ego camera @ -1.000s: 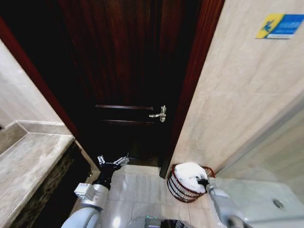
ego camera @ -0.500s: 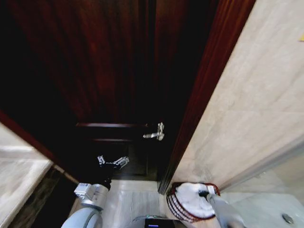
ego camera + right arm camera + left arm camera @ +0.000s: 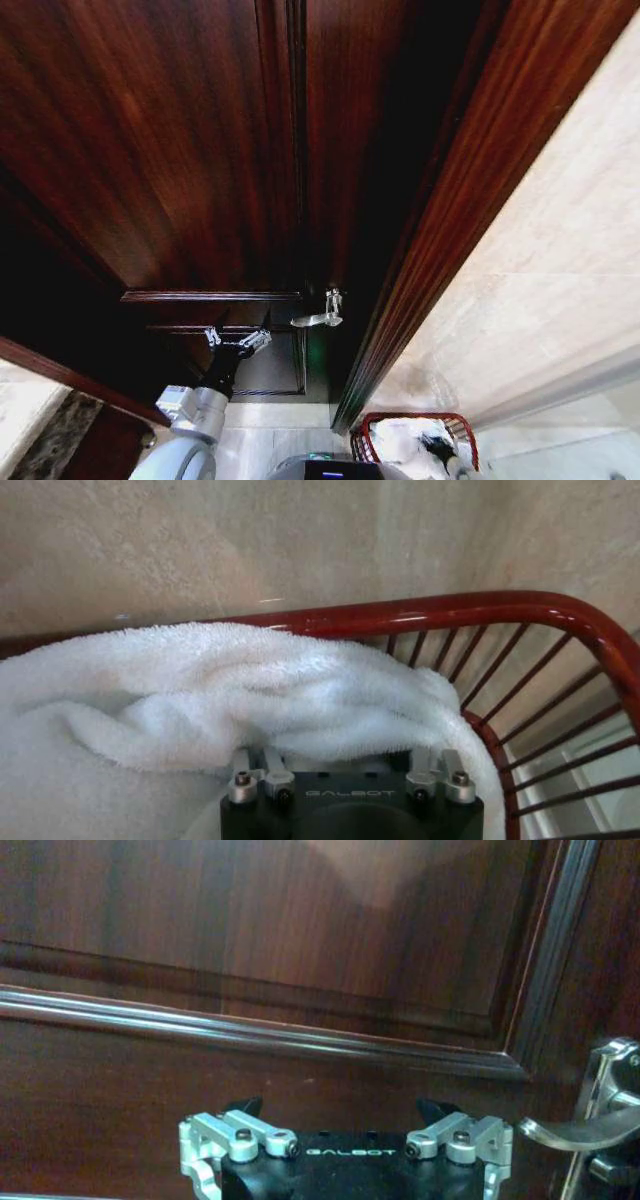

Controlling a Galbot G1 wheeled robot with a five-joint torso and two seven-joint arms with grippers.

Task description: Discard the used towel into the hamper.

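The hamper [image 3: 410, 416] is a dark red slatted basket on the floor at the foot of the tiled wall, at the bottom right of the head view. A white towel [image 3: 395, 440] lies bunched inside it. My right gripper [image 3: 437, 447] reaches down into the basket. In the right wrist view the towel [image 3: 200, 690] fills the hamper below its red rim [image 3: 420, 611], and the right gripper [image 3: 345, 759] stands spread open, its fingertips buried under the cloth. My left gripper [image 3: 238, 337] hangs open and empty in front of the door, clear of the hamper.
A dark wooden door [image 3: 200, 150] stands close ahead, with a silver lever handle [image 3: 320, 314] just right of the left gripper [image 3: 342, 1106]. The handle [image 3: 585, 1121] is also near in the left wrist view. A beige tiled wall [image 3: 560, 280] runs along the right.
I have moved closer to the door, so the door takes up more of the picture and the hamper has slid to the bottom edge. The left arm keeps its place relative to the body, but the right arm has moved.
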